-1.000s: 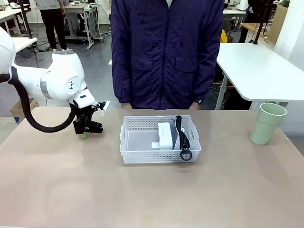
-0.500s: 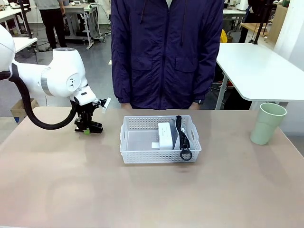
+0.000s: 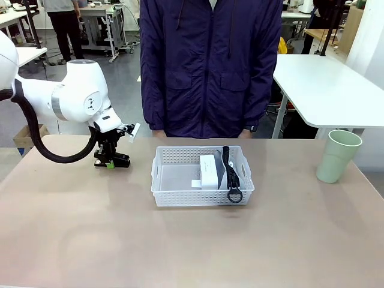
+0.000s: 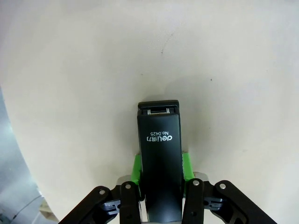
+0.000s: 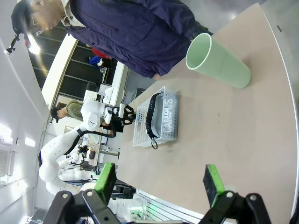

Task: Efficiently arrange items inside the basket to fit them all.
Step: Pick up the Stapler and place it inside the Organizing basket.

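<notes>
Beige table (image 3: 192,240) is carrying everything, with a person (image 3: 210,66) in a navy jacket standing at its far edge. The left arm (image 3: 72,102) is reaching down over the table's left part, well apart from the basket (image 3: 180,195), which is sitting in the middle. The cup (image 3: 337,156) is standing upright near the right edge, outside the basket. Inside the basket, the pouch (image 3: 222,174) is standing on edge in the right half, its strap (image 3: 231,179) draping over the front wall, and the box (image 3: 208,171) is standing just beside it on the left. The basket's left half is lying bare.

The left gripper (image 3: 110,163) is clamping the stapler (image 4: 159,149) across its body, low over the table, with green pads (image 4: 136,165) pressing on both sides. Whether the stapler is clear of the surface I cannot tell. The right gripper (image 5: 160,171) is hanging with its jaws wide apart, holding nothing.

Judging by this, the stapler pick-up is the step in hand. The next move is calling for a lift and a carry rightward over the basket's wall. The stapler is best laid flat in the bare left half, leaving room for the cup.

Counting: one basket, one pouch, one box, one stapler, one cup. Two items are sitting inside, two outside.
</notes>
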### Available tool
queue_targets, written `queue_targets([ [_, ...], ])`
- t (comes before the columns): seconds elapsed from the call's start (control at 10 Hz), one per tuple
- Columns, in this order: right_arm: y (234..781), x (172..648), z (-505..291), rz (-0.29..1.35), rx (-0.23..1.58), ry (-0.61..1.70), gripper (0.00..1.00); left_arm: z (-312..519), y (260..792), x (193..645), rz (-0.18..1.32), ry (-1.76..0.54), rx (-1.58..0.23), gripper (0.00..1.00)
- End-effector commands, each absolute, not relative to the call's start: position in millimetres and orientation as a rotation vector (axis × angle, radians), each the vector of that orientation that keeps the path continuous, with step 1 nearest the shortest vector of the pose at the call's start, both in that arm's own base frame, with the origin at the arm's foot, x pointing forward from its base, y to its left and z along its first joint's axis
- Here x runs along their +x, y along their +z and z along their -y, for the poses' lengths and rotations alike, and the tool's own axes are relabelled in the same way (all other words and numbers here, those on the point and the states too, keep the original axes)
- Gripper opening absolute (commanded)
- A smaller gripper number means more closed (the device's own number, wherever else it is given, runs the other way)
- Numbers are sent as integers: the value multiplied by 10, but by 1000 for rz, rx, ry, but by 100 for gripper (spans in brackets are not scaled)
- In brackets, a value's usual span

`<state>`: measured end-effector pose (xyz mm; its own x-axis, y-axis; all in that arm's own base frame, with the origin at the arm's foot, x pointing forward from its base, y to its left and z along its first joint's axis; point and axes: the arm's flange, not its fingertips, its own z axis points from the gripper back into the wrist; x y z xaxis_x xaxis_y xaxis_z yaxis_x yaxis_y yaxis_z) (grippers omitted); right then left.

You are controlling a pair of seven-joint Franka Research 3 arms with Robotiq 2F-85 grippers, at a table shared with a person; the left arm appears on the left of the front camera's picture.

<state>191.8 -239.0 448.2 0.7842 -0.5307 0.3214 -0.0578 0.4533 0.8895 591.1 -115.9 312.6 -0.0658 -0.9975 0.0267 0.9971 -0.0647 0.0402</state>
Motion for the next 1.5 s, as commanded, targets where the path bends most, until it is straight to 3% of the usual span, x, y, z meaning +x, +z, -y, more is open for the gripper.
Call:
queue_targets([
  [0.0, 4471, 1907, 2399, 633, 1068, -303, 100, 1097, 3082, 5816, 35, -1608, -10, 0],
  [0.4, 4471, 1907, 2399, 633, 1068, -303, 100, 987, 3539, 5572, 99, -1528, -58, 0],
  [0.8, 4471, 1907, 2399, 633, 1068, -303, 100, 1035, 4416, 4667, 163, -1366, -126, 0],
  [1.1, 4471, 1907, 2399, 633, 1068, -303, 100, 1115, 4402, 3998, 236, -1259, -90, 0],
  [1.3, 4471, 1907, 2399, 633, 1068, -303, 100, 1093, 4305, 3800, 311, -1256, -129, 0],
  [1.4, 4471, 1907, 2399, 633, 1068, -303, 100, 1119, 4464, 3997, 216, -1270, -103, 0],
])
